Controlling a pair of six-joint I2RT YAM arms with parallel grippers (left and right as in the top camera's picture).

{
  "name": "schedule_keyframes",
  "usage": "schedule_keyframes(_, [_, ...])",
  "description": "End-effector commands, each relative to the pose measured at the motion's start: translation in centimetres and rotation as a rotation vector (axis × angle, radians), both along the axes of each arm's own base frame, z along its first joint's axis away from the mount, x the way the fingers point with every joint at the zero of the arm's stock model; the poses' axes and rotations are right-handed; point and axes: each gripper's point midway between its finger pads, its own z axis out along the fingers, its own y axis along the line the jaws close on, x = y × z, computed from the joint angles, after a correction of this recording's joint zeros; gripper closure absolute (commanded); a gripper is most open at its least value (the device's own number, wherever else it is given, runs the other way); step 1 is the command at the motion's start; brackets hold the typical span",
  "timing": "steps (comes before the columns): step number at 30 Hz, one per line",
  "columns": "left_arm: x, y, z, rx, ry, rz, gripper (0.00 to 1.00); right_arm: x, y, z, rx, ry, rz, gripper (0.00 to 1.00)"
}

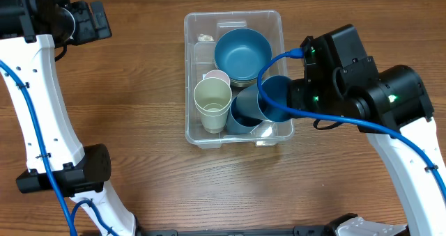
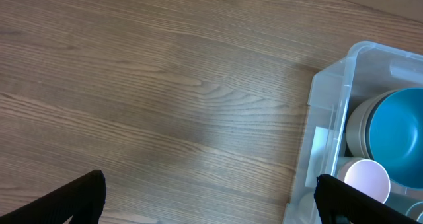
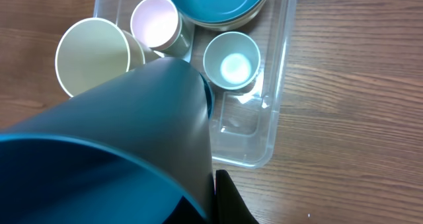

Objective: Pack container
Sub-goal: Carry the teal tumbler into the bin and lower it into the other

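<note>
The right hand [image 3: 218, 194] pinches a dark teal plastic cup [image 3: 132, 138] over the large clear rectangular plastic container [image 1: 233, 15]. The left hand [image 2: 211, 204] is spread above the wooden worktop [image 2: 165, 85].

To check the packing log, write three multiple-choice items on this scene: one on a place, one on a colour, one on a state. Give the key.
1. Where is the blue bowl?
A. on the bare wood
B. inside the container
C. under the container

2. What colour is the cup in the right claw?
A. pink
B. cream
C. dark blue

3. How is the left claw?
A. open, over the table
B. shut on a spoon
C. shut on a lid

Key:
1 B: the overhead view shows the bowl within the clear walls.
2 C: a dark blue cup fills the right wrist view.
3 A: its fingers stand far apart, with only wood between them.
</note>
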Motion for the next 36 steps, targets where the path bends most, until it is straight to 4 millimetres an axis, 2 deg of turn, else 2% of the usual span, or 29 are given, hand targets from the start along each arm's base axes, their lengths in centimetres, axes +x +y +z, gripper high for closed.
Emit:
schedule_keyframes(1, [-0.8,0.1,1.1,0.011,-0.024,0.000,0.00,-0.2,0.6,-0.2,0.008,0.021,0.038,0.96])
schedule_keyframes(3, [-0.8,0.1,1.1,0.011,-0.024,0.000,0.00,-0.3,0.6,-0.5,0.002,0.035,0.038,0.87])
schedule_keyframes(4, [-0.8,0.1,1.1,0.011,-0.024,0.000,0.00,-0.2,0.6,-0.6,0.001,0.037,0.038,0.76])
schedule_keyframes(5, [-0.8,0.1,1.1,0.011,-0.024,0.000,0.00,0.0,0.7,-0.5,0.004,0.030,0.038,0.61])
schedule_keyframes(8, [-0.8,0.1,1.1,0.011,-0.024,0.000,0.00,0.3,0.8,-0.3,0.010,0.012,0.041,0.51])
schedule_keyframes(11, [-0.8,0.1,1.1,0.011,-0.024,0.000,0.00,0.6,1.0,-0.2,0.015,0.000,0.041,0.49])
schedule_keyframes(15, [-0.8,0.1,1.1,0.011,-0.024,0.000,0.00,0.8,1.1,-0.3,0.006,-0.007,0.065,0.42])
schedule_keyframes(31, [-0.8,0.1,1.1,0.011,-0.024,0.000,0.00,2.0,1.7,-4.3,-0.042,0.108,0.065,0.42])
schedule_keyframes(36, [-0.8,0.1,1.1,0.011,-0.024,0.000,0.00,2.4,1.7,-4.7,-0.049,0.111,0.063,0.43])
